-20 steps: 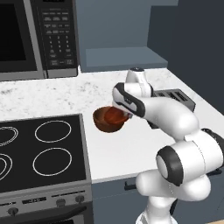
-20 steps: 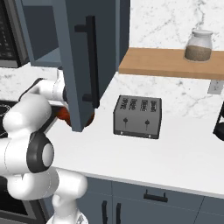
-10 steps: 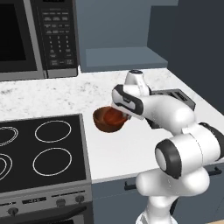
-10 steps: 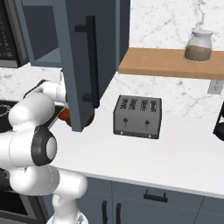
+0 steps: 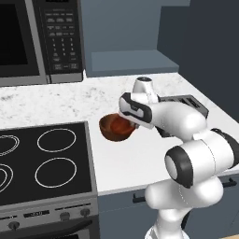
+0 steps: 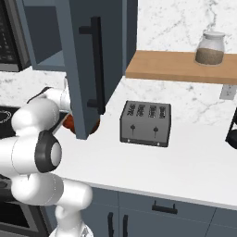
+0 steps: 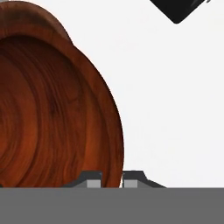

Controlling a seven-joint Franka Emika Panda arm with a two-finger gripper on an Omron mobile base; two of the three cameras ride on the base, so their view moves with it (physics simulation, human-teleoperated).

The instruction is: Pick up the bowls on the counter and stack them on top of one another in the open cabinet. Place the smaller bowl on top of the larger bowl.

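Item: smaller bowl [image 5: 116, 127], reddish-brown, glossy inside. You see it just right of the black stovetop [image 5: 44, 161], over the white counter [image 5: 56, 100]; whether it touches the counter you cannot tell. Gripper [image 7: 111, 180]: clamped on the bowl's rim, one finger either side. Also listed: open cabinet [image 5: 126, 37] above, microwave [image 5: 39, 39] at its left, toaster [image 6: 145, 123] on the counter, well right of the bowl.

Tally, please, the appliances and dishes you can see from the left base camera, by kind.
Microwave: 1
Stovetop: 1
Toaster: 1
Bowl: 2
Total: 5
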